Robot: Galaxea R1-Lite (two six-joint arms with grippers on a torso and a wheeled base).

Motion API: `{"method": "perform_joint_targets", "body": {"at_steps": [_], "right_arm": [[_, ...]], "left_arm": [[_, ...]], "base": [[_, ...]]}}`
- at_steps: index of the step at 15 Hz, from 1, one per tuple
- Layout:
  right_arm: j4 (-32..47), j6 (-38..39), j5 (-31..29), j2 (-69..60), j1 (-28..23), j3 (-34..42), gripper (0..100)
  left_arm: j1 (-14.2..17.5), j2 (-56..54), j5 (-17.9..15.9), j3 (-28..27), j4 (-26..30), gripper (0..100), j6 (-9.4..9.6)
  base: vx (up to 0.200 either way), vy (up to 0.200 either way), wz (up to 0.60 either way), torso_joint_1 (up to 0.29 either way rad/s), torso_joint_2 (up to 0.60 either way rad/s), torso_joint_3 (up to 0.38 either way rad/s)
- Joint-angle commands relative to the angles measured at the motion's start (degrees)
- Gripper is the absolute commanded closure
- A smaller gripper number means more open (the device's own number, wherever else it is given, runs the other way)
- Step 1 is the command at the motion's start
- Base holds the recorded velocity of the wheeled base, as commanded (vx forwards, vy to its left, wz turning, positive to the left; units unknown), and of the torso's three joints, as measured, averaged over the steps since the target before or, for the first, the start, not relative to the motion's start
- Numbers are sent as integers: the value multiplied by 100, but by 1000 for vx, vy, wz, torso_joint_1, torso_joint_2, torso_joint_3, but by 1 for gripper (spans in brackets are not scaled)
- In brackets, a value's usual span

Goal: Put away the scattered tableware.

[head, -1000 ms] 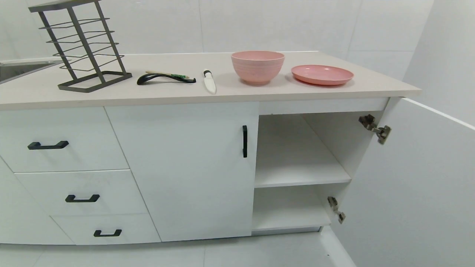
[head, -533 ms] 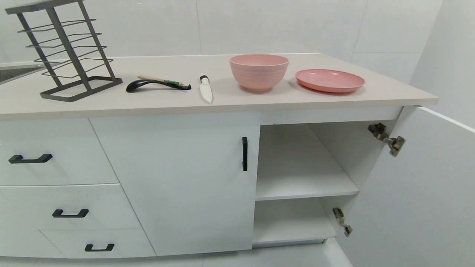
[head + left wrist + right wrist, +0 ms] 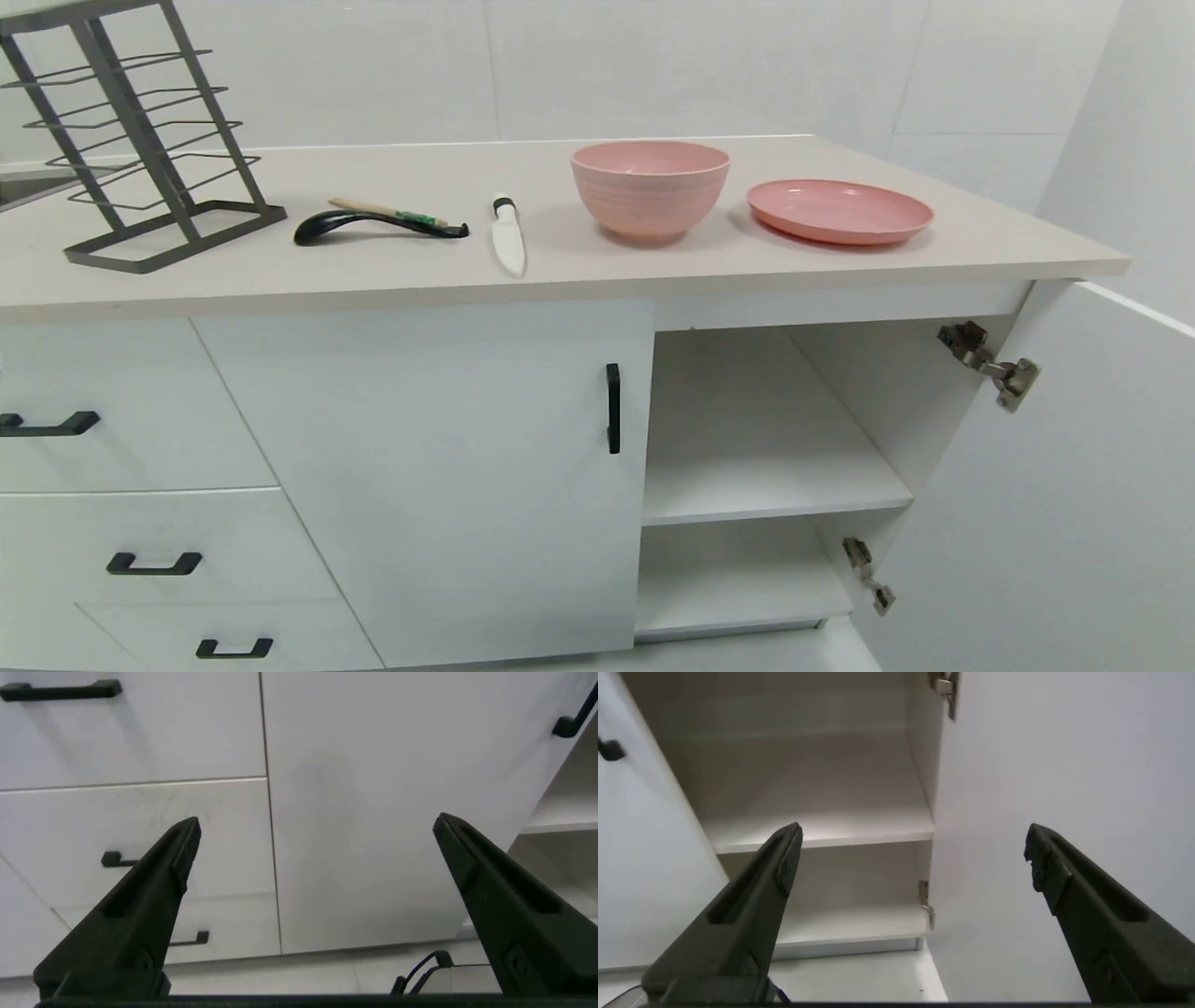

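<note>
On the beige countertop stand a pink bowl and, to its right, a flat pink plate. Left of the bowl lie a white knife with a black collar, a black spoon and a wooden utensil with a green band behind it. My left gripper is open and low, facing the drawer fronts and the closed door. My right gripper is open too, facing the open cupboard's shelves, with nothing between its fingers.
A dark wire rack stands at the counter's left, beside a sink edge. Under the counter are drawers with black handles, a closed door with a black handle and an open cupboard whose door swings out on the right.
The whole head view has shifted: the counter and cupboard now sit lower and larger in the picture, so the camera moved. The tableware itself lies as before.
</note>
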Motion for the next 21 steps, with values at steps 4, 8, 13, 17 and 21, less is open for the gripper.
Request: {"method": "perform_joint_targets", "body": {"at_steps": [4,8,13,17,21], "right_arm": [[3,-5,0,-3,1,1,0],[3,-5,0,-3,1,1,0],[3,-5,0,-3,1,1,0],[-5,4,0,-3,1,1,0],[-5,12,-9,-3,1,1,0]], "left_arm": [[6,16,-2,0,3,0,0],[-2,16,7,0,3,0,0],[6,16,7,0,3,0,0],[6,16,7,0,3,0,-9],[6,16,7,0,3,0,-9]], "base": [[0,0,0,0,0,0],[150,0,0,-1,-1,5],[0,0,0,0,0,0],[0,0,0,29,-40,-8],[0,0,0,223,-90,-111]]}}
